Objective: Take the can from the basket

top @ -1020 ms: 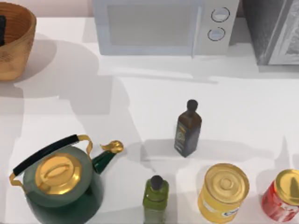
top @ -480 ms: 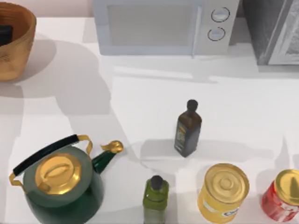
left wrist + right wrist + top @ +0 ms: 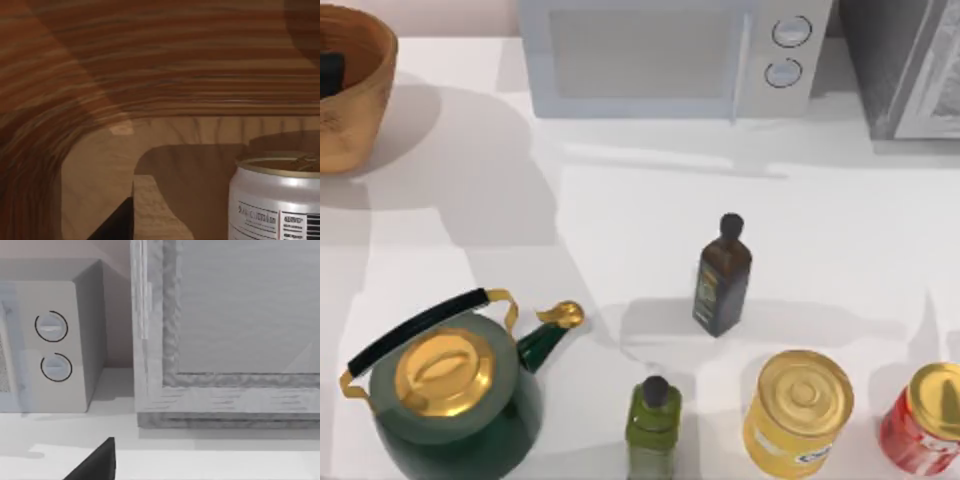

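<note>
So my left wrist cam is down inside the wicker basket (image 3: 150, 75), staring at its ribbed orange-brown wall, and the can (image 3: 275, 200) is right there standing upright on the basket floor, silvery-white side with small print and a barcode, pale gold lid on top. A dark finger (image 3: 117, 222) of my left gripper pokes into the near edge of that shot, apart from the can, but I honestly can't tell if the claw is spread or pressed together. From the top cam the basket (image 3: 355, 100) sits at the far left corner of the table (image 3: 620, 230), with a dark bit of my left arm (image 3: 330, 72) dipping into it. Everything else is well apart from it: green kettle (image 3: 450, 400) with a gold lid near left, dark bottle (image 3: 722, 275) mid-table, green bottle (image 3: 653, 420) nearer, yellow can (image 3: 798, 410) and red can (image 3: 925, 415) near right, microwave (image 3: 670, 55) along the back. My right wrist cam looks at the microwave's dials (image 3: 52, 347) and a grey cabinet (image 3: 225, 330); one dark finger (image 3: 95, 462) shows, and again I can't tell that claw's state.
</note>
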You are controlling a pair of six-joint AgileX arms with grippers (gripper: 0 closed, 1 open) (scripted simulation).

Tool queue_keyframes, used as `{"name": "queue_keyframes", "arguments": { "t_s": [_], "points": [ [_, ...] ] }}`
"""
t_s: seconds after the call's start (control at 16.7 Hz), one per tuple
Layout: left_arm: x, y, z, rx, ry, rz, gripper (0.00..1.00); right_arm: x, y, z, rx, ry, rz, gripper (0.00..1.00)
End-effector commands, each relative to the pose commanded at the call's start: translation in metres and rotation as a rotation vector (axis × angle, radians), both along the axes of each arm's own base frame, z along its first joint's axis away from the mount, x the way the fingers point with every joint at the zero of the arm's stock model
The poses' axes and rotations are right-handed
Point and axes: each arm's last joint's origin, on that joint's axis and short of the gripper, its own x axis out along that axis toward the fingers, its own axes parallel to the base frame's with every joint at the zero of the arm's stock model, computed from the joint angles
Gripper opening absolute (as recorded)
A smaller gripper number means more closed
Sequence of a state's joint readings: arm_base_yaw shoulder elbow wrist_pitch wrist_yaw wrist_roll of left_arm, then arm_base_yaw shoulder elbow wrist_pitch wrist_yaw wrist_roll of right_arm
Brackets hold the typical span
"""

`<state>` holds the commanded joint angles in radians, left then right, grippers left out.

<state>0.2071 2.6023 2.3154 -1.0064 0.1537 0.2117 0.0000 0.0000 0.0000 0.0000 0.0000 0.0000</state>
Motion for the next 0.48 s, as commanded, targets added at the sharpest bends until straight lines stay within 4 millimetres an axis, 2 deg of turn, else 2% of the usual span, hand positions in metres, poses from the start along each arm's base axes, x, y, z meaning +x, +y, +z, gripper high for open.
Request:
{"name": "queue_keyframes", "arguments": {
  "t_s": [0.48],
  "points": [
    [0.0, 0.0, 0.0, 0.0, 0.0, 0.0, 0.17, 0.0, 0.0, 0.0, 0.0, 0.0, 0.0, 1.0]
  ]
}}
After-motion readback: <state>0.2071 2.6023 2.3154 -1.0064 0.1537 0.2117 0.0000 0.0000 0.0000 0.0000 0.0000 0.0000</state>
